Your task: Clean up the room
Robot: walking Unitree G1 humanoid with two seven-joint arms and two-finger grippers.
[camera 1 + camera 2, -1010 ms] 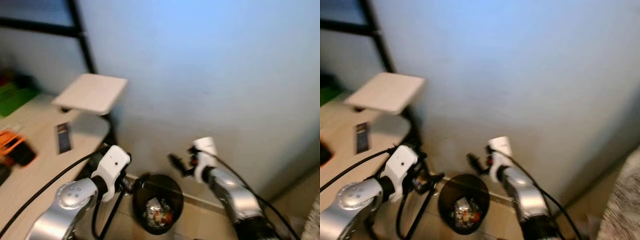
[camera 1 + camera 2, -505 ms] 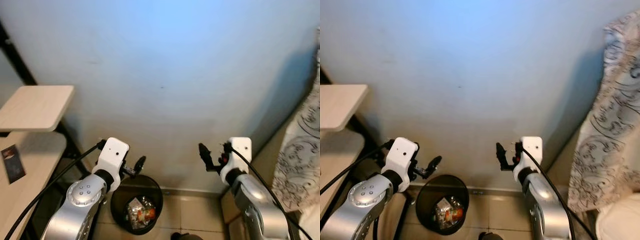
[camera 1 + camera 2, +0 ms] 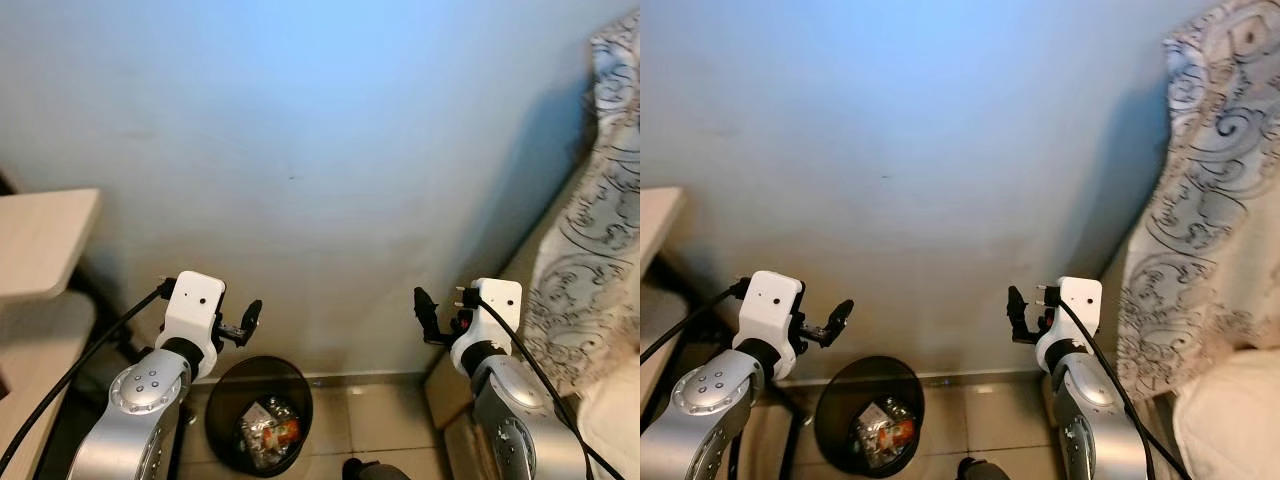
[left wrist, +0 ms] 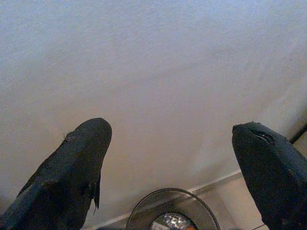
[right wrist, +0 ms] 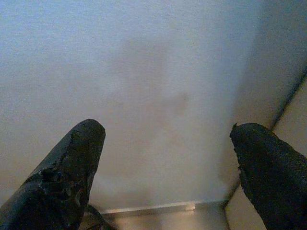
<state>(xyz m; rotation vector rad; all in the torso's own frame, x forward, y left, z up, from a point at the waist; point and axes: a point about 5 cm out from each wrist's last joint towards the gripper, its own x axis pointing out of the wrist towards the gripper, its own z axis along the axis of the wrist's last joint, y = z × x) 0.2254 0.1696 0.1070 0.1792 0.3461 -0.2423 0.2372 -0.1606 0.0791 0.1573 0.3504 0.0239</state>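
A black round trash bin stands on the tiled floor against the pale wall, with crumpled wrappers inside; its rim peeks into the left wrist view. My left gripper is raised just above the bin's near-left side, open and holding nothing. My right gripper is held up at the same height further right, facing the bare wall, open and holding nothing. Both wrist views look at the wall between wide-apart black fingers.
A light wooden desk and raised shelf sit at the left edge. A patterned grey-white curtain or bedspread hangs at the right. Beige floor tiles lie right of the bin. The wall is very close ahead.
The camera has swung to the right: the desk slid off to the left and the patterned fabric came further into view. Both arms stay raised with open fingers.
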